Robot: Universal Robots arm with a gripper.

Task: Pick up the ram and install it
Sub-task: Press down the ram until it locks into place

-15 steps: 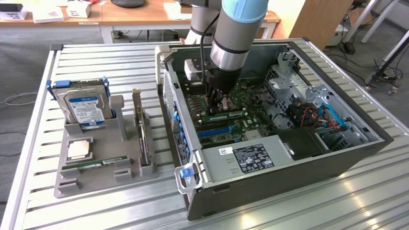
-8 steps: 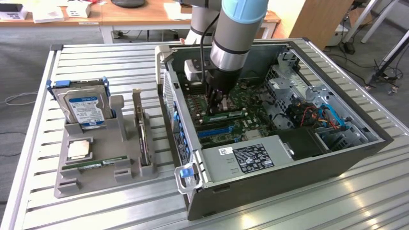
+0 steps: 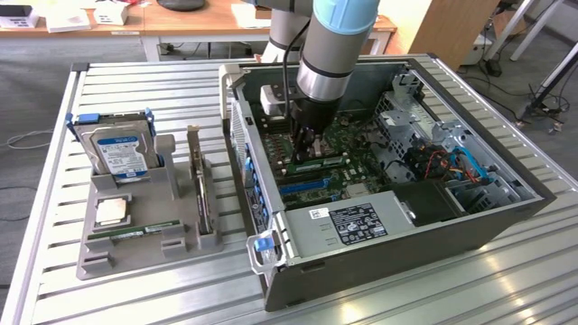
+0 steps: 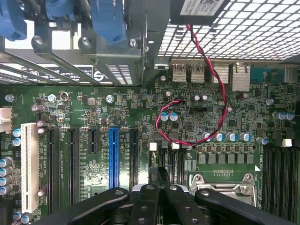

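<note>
Green ram stands on edge on the motherboard inside the open computer case, just beside the closed, empty-looking end effector above the board; whether it is fully seated is unclear; a second stick lies in the bench's grey holder.
</note>
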